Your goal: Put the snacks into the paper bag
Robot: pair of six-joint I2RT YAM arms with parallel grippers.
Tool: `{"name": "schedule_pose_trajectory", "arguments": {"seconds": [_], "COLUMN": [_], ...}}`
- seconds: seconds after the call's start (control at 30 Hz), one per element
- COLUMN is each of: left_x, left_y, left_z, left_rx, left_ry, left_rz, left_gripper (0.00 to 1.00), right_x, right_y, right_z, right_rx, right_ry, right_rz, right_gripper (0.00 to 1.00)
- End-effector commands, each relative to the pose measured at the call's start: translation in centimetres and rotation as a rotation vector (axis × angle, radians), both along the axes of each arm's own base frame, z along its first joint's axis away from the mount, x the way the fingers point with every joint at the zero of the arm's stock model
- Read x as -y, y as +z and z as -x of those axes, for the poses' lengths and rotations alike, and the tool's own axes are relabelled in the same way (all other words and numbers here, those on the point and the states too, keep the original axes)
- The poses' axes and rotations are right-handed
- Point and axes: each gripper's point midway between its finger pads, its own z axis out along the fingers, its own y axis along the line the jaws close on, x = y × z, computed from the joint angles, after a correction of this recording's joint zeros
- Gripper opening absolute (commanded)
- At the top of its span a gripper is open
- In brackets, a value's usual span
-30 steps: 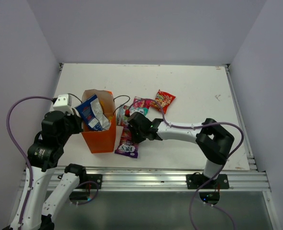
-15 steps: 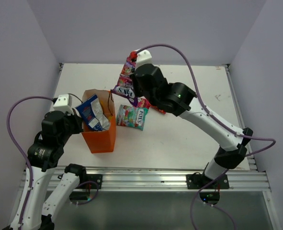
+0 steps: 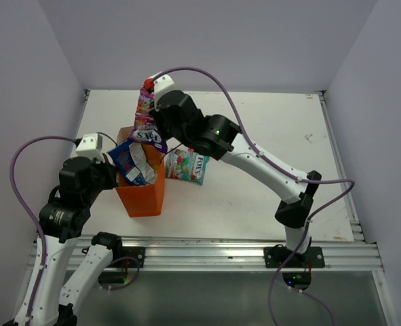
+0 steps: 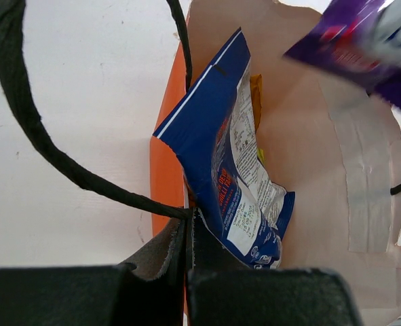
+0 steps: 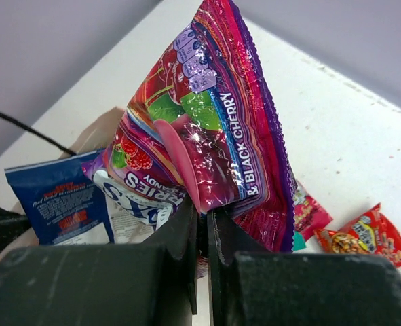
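My right end effector (image 5: 201,221) is pinching the purple packet (image 5: 207,122), which stands up past its fingers. In the top view the packet's lower end sits just over the open mouth of the paper bag (image 3: 143,195). My left end effector (image 4: 188,248) is pressed together on the bag's near rim, beside a cord handle (image 4: 24,115). Just ahead of it a blue packet (image 4: 234,170) leans inside the bag. A teal packet (image 3: 188,165) lies on the bench (image 3: 268,136) beneath my right arm.
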Motion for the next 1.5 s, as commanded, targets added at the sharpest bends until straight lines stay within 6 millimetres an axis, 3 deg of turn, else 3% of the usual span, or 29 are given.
{"name": "schedule_pose_trajectory", "arguments": {"seconds": [0.0,0.33,0.47,0.57,0.63,0.67,0.77,0.9,1.0,1.03,1.07,1.1,1.13,1.17,1.2,1.23,1.27,1.3,1.33,1.4,1.43,1.47], "left_x": [0.5,0.6,0.6,0.6,0.6,0.6,0.4,0.4,0.3,0.3,0.3,0.3,0.3,0.3,0.3,0.2,0.1,0.0,0.0,0.0,0.0,0.0], "left_y": [2.2,2.0,1.9,1.9,2.0,2.1,2.1,2.1,2.1,2.1,2.1,2.2,2.1,2.1,2.1,2.1,2.0,1.9,2.0,1.9,2.0,1.9], "left_z": [-0.7,-0.9,-0.8,-0.7,-0.7,-0.7,-0.6,-0.4,-0.3,-0.3,-0.2,-0.2,-0.1,-0.1,-0.1,0.0,0.1,0.2,0.2,0.3,0.2,0.2], "left_rx": [0.067,0.067,0.068,0.068,0.069,0.074,0.073,0.073,0.073,0.076,0.076,0.078,0.075,0.075,0.075,0.075,0.074,0.07,0.073,0.072,0.073,0.07], "left_ry": [-0.015,-0.018,-0.017,-0.016,-0.016,-0.016,-0.013,-0.012,-0.011,-0.011,-0.009,-0.009,-0.01,-0.01,-0.011,-0.009,-0.006,-0.003,-0.002,-0.004,-0.004,-0.006], "left_rz": [0.021,0.022,0.024,0.025,0.025,0.026,0.023,0.022,0.024,0.024,0.024,0.024,0.022,0.022,0.02,0.018,0.016,0.014,0.013,0.013,0.012,0.012], "left_gripper": [0.0,0.0,0.0,0.0,0.0,0.0,0.0,0.0,0.0,0.0,0.0,0.0,0.0,0.0,0.0,0.0,0.0,0.0,0.0,0.0,0.0,0.0], "right_x": [-1.9,-4.3,-5.5,-6.2,-6.8,-6.9,-6.6,-4.6,-1.8,0.2,1.1,1.8,3.9,4.7,5.9,7.8,8.7,9.6,11.4,12.6,12.6,12.2], "right_y": [0.9,-4.4,-6.5,-7.3,-7.9,-8.6,-7.4,-3.4,-0.1,1.2,1.5,0.1,0.6,-0.1,-2.7,-3.4,-2.8,-5.5,-6.3,-10.1,-11.4,-13.9], "right_z": [1.3,4.6,6.3,6.8,7.1,7.3,7.2,5.9,4.3,3.1,2.5,1.6,-0.1,-0.9,-1.7,-3.4,-4.1,-4.7,-6.5,-8.1,-8.6,-8.9], "right_rx": [-0.002,-0.098,-0.151,-0.175,-0.186,-0.199,-0.171,-0.065,0.027,0.061,0.057,0.031,0.011,-0.03,-0.073,-0.086,-0.078,-0.118,-0.134,-0.225,-0.248,-0.297], "right_ry": [0.071,0.195,0.272,0.295,0.311,0.315,0.304,0.227,0.103,0.024,-0.007,-0.032,-0.07,-0.096,-0.123,-0.18,-0.201,-0.222,-0.271,-0.293,-0.291,-0.279], "right_rz": [-0.051,0.077,0.099,0.105,0.12,0.139,0.133,0.105,0.097,0.09,0.078,0.095,0.058,0.023,0.053,0.042,-0.015,0.016,0.004,0.018,0.023,0.045], "right_gripper": [0.0,0.0,0.11,0.11,0.23,0.48,0.59,0.68,0.75,0.79,0.79,0.79,0.79,0.79,0.79,0.79,0.79,0.79,0.79,0.79,0.79,0.79]}}
